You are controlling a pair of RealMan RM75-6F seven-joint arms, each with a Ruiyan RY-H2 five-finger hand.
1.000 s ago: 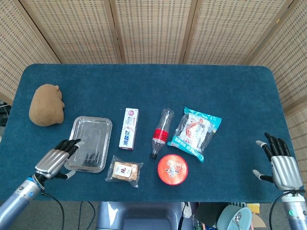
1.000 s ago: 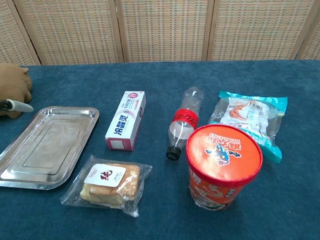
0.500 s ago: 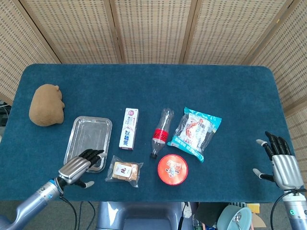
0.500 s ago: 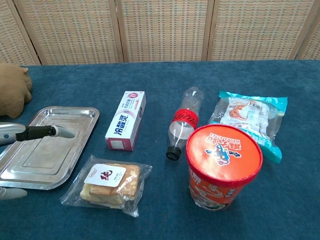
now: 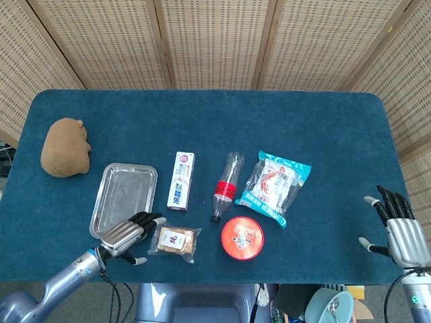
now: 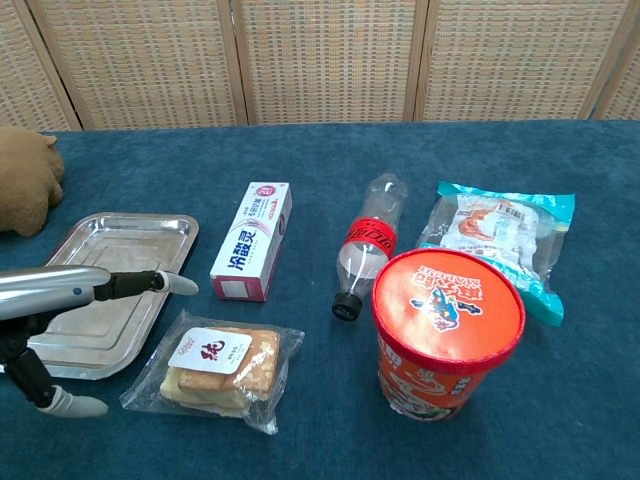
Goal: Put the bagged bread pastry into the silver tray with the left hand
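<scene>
The clear plastic bag of golden-brown bread pastry [image 5: 174, 241] with a white rectangular label lies flat on the blue table [image 5: 202, 121], just right of the rectangular silver metal tray [image 5: 124, 195]. The left hand [image 5: 126, 234] hovers beside it, fingers spread, holding nothing.

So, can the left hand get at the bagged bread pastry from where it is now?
Probably yes. The left hand is open, its fingers apart, right beside the bagged bread pastry at the silver tray's near corner. Nothing lies between them, and the toothpaste box sits clear behind.
</scene>
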